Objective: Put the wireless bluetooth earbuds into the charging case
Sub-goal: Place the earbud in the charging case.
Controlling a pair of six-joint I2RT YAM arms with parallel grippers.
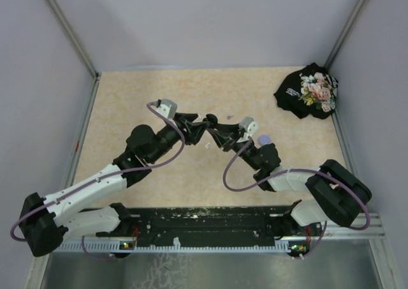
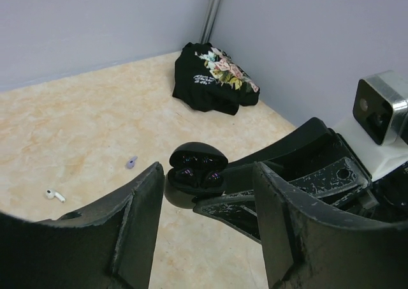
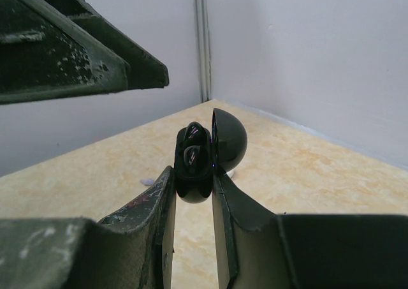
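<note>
Above the worktop's [image 1: 127,91] middle, the right claw [image 3: 193,184] pinches an open black charging case [image 3: 199,150] (earbuds [image 2: 196,174] seated inside); the left claw [image 2: 207,173] gapes empty alongside.

Case [image 2: 194,168] glossy black. Loose earbud [image 2: 54,194] white; second earbud [image 2: 131,163] lavender. Cloth [image 2: 213,78] black, pink-and-white floral print. Tabletop [image 2: 76,123] mottled beige, marbled.

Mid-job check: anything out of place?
A small white earbud and a tiny purple piece lie loose on the beige tabletop. A crumpled black floral cloth sits in the far corner.
</note>
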